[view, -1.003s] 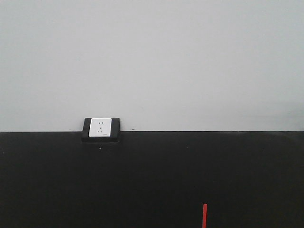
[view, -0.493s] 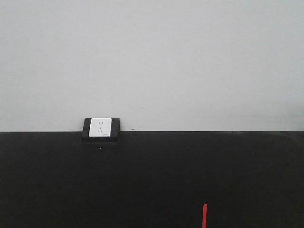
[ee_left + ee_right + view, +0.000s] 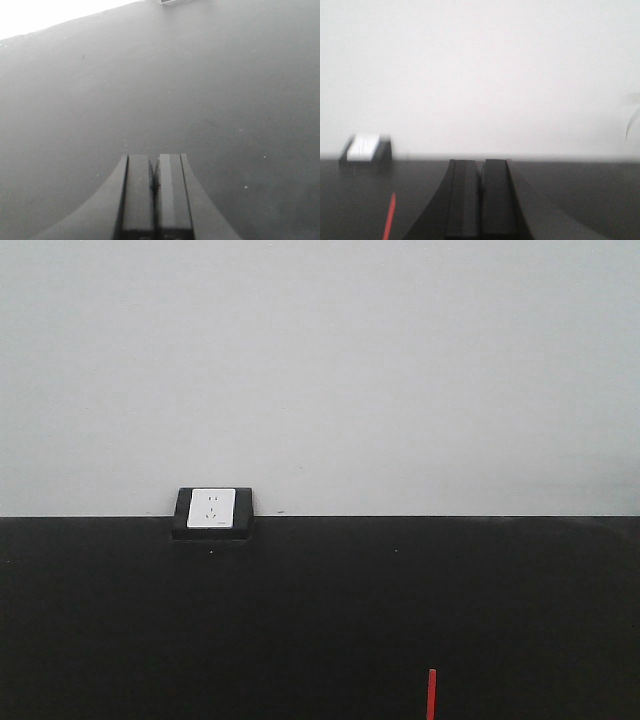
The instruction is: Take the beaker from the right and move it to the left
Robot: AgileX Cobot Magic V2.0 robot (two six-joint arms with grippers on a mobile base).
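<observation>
At bottom right-of-centre in the front view, only the red rod (image 3: 431,695) shows; the beaker beneath is cut off by the frame. Left gripper (image 3: 154,167) and right gripper (image 3: 480,170): fingers pressed together, holding nothing.

No text, label, brand or number can be read; any marking on the white socket plate (image 3: 212,508) is too small to be made out.

Tabletop (image 3: 320,620) was matt black w/ faint pale specks; wall (image 3: 320,360) smooth matt white. Socket (image 3: 212,509) had white plastic face, black surround. Red rod (image 3: 431,695) looked smooth. Left gripper (image 3: 154,167) & right gripper (image 3: 481,170): dull black, plastic-like
</observation>
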